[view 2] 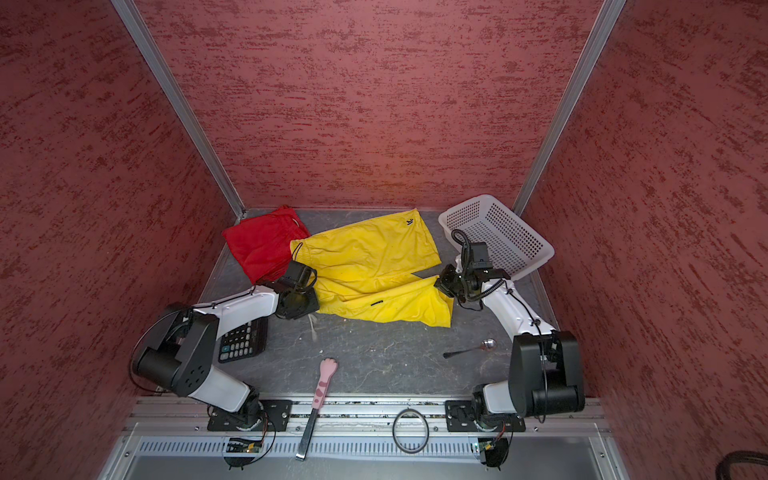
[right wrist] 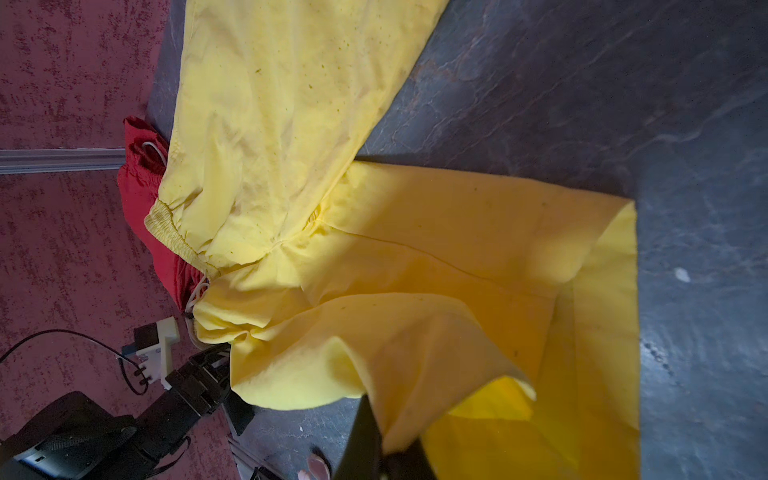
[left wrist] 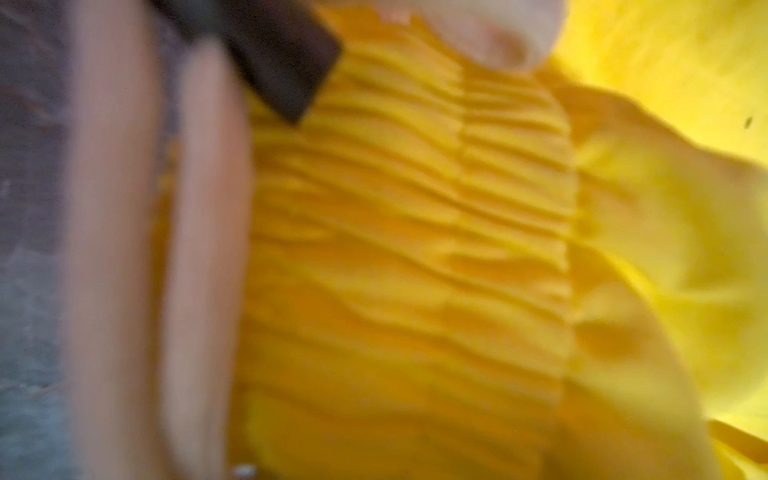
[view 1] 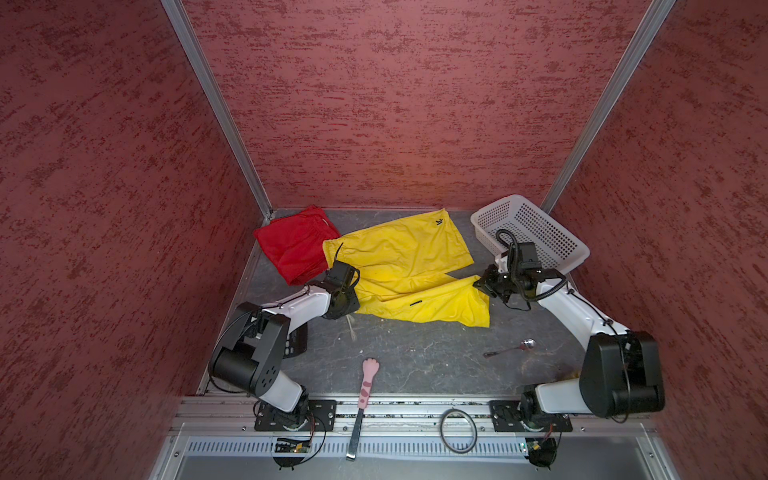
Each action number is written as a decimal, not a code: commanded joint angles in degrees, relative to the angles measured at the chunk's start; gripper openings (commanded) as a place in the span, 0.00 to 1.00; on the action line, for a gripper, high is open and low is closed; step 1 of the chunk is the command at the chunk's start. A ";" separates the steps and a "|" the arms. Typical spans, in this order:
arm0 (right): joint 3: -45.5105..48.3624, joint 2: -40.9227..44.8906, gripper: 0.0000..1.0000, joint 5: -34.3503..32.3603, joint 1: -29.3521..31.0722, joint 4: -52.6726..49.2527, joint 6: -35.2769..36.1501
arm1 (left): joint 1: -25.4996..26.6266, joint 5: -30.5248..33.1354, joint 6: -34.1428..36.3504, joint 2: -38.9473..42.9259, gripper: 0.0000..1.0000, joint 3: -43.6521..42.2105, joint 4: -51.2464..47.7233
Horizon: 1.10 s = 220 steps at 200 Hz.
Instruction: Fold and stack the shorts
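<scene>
The yellow shorts (view 1: 399, 253) (view 2: 365, 257) lie spread across the middle of the table, both legs pointing right. Its near leg's hem is lifted slightly, pinched in my right gripper (view 1: 478, 284) (right wrist: 390, 453), which is shut on the fabric. My left gripper (view 1: 348, 308) (view 2: 300, 305) is down at the waistband end; the left wrist view is filled with blurred gathered yellow waistband (left wrist: 395, 249), and the jaws are hidden. The red shorts (view 1: 291, 245) (view 2: 259, 247) (right wrist: 137, 187) lie folded at the back left, partly under the yellow waistband.
A white perforated basket (view 1: 536, 228) leans in the back right corner. A metal spoon (view 1: 509, 349) lies near the right arm, a pink paw-handled tool (view 1: 365, 386) at the front edge, a calculator (view 2: 243, 340) under the left arm, and a black ring (view 1: 457, 430) on the rail.
</scene>
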<state>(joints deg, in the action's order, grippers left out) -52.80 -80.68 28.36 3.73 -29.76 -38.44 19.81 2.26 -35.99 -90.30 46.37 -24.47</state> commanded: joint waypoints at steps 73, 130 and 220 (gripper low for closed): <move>-1.91 4.47 0.00 -1.27 -4.43 -1.91 2.01 | -2.39 -5.20 10.00 6.24 0.00 13.02 -13.73; -5.63 14.87 0.00 -6.46 -4.64 -7.54 2.44 | -3.28 -10.08 8.99 21.31 0.00 16.28 -24.04; -8.61 24.42 0.00 -8.40 -4.64 -11.74 2.10 | -4.58 -32.58 -3.59 29.35 0.00 11.47 -18.78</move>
<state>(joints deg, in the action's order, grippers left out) -62.11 -57.19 21.78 -0.60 -39.68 -36.38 14.68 -20.86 -33.41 -61.84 62.22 -47.20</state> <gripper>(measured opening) 0.047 0.073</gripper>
